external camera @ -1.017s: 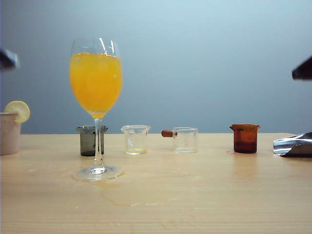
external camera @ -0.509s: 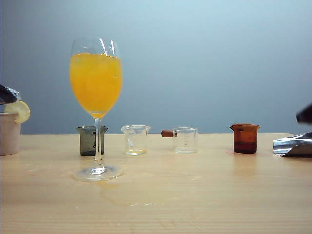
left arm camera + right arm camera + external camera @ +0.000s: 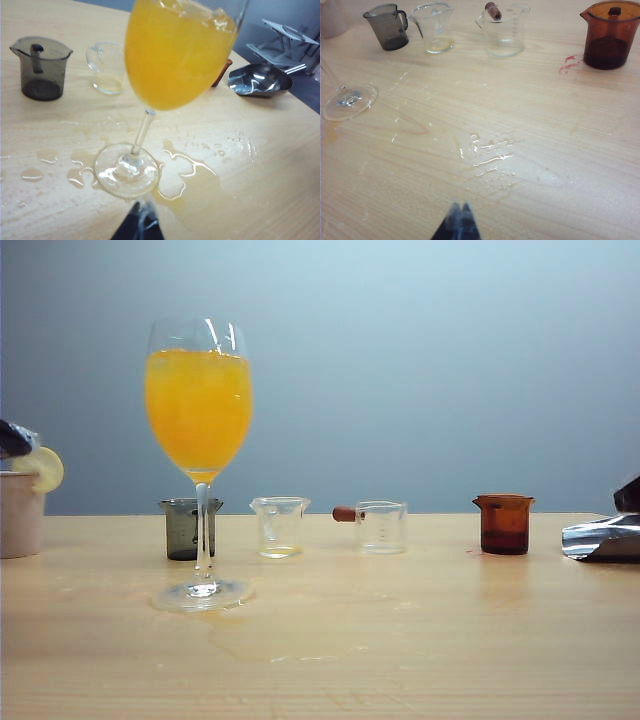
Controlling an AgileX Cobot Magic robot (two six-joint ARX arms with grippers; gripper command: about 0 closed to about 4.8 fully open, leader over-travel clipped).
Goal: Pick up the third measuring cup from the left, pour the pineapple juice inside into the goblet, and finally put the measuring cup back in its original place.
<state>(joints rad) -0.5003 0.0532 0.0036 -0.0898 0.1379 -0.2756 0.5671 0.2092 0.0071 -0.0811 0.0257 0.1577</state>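
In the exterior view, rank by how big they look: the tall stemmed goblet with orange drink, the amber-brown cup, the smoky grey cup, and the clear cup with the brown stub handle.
1. Tall stemmed goblet, clearly largest.
2-4. Smoky grey cup, amber-brown cup and clear brown-handled measuring cup: too close to rank.

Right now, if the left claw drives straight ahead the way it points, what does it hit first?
Most likely the goblet: its round foot sits on wet table directly ahead of the shut left claw, seemingly close, though depth is hard to judge.
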